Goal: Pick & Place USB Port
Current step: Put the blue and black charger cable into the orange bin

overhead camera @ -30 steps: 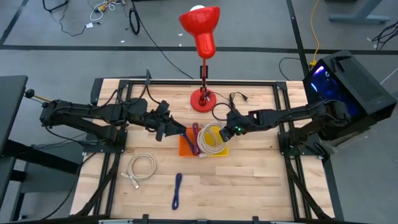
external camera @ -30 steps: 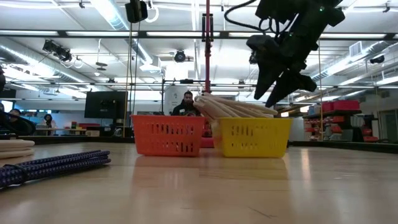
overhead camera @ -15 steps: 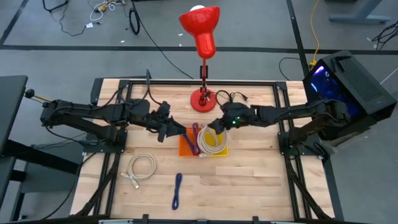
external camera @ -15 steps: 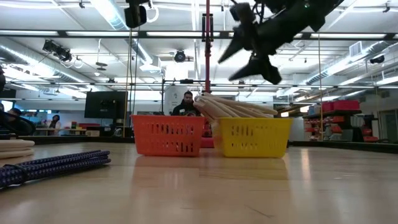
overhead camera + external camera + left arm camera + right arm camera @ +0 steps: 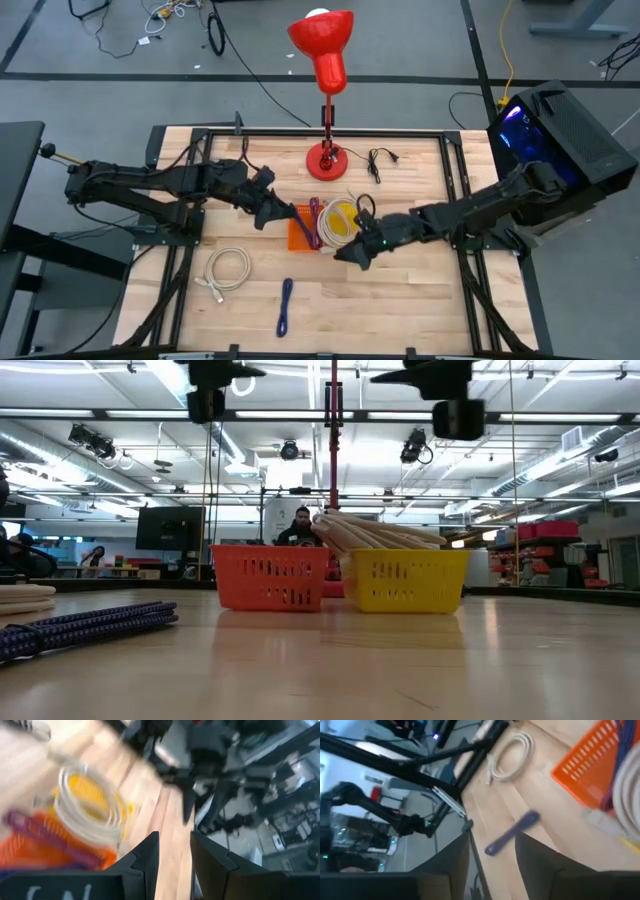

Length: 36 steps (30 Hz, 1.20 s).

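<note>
A blue bundled cable (image 5: 285,305) lies on the wood near the table's near edge, and a white coiled cable (image 5: 227,268) lies to its left. An orange basket (image 5: 299,234) holds a purple cable (image 5: 313,214). The yellow basket (image 5: 352,241) beside it holds a white coil (image 5: 338,221). My left gripper (image 5: 268,208) hovers open just left of the orange basket. My right gripper (image 5: 350,252) hovers open on the near side of the yellow basket. Its wrist view shows the blue cable (image 5: 512,834) and the white coiled cable (image 5: 512,752) ahead of it.
A red desk lamp (image 5: 325,155) stands at the far middle of the table, with a thin black cord (image 5: 380,160) to its right. A dark computer case (image 5: 560,130) sits off the right edge. Bare wood spreads along the near edge (image 5: 400,310).
My right gripper has swung from above the far right side of the yellow basket, first toward the lamp base, then across to the basket's near side, turning as it went. The left gripper has hardly moved. The cables and baskets have stayed put.
</note>
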Available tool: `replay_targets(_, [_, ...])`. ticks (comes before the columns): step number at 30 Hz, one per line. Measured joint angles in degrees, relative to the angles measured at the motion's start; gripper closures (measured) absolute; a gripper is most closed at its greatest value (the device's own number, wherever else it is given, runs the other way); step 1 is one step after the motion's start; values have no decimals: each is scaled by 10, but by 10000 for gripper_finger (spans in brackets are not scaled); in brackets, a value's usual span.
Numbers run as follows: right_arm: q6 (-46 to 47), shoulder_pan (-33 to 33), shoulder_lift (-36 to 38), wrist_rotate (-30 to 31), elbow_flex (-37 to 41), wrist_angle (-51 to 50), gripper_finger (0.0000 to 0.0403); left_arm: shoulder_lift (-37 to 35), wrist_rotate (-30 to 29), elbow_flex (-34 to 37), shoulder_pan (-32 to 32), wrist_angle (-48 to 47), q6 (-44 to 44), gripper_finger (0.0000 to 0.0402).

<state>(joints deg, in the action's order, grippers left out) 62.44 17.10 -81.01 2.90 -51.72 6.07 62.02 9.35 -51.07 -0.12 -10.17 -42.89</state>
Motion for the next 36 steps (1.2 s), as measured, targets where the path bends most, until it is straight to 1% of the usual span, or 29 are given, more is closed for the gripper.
replay_targets(3, [5,19,0,36,0,-1,252,0,36,0,-8,-98,-18,285])
replay_targets(5, [4,21,0,51,0,-6,255,6,40,0,-31,-173,-32,285])
replay_targets(7, [-7,14,0,58,0,-24,256,25,36,0,-63,-228,-45,285])
replay_targets(9, [-19,2,0,61,0,-38,257,48,36,1,-95,-258,-56,285])
replay_targets(13, [-47,-28,1,37,0,-61,257,85,35,1,-128,-213,-94,285])
replay_targets(16, [-85,-49,3,13,0,-73,257,102,12,0,-139,-190,-132,285])
replay_targets(20, [-161,-81,3,-39,0,-85,257,134,-21,0,-171,-154,-228,285])
replay_targets(23, [-196,-102,3,-71,0,-108,257,166,-48,0,-199,-109,-309,285])
replay_targets(26, [-236,-108,4,-96,0,-116,257,206,-58,0,-223,-55,-372,285])
replay_targets(29, [-255,-108,5,-112,0,-131,257,250,-52,0,-250,-19,-432,285])
replay_targets(31, [-266,-109,7,-123,0,-137,257,274,-51,0,-269,-13,-470,285])
replay_targets(33, [-276,-108,13,-132,0,-144,257,300,-48,0,-284,14,-493,285])
replay_targets(36, [-290,-106,21,-134,0,-150,257,317,-46,1,-297,17,-499,282])
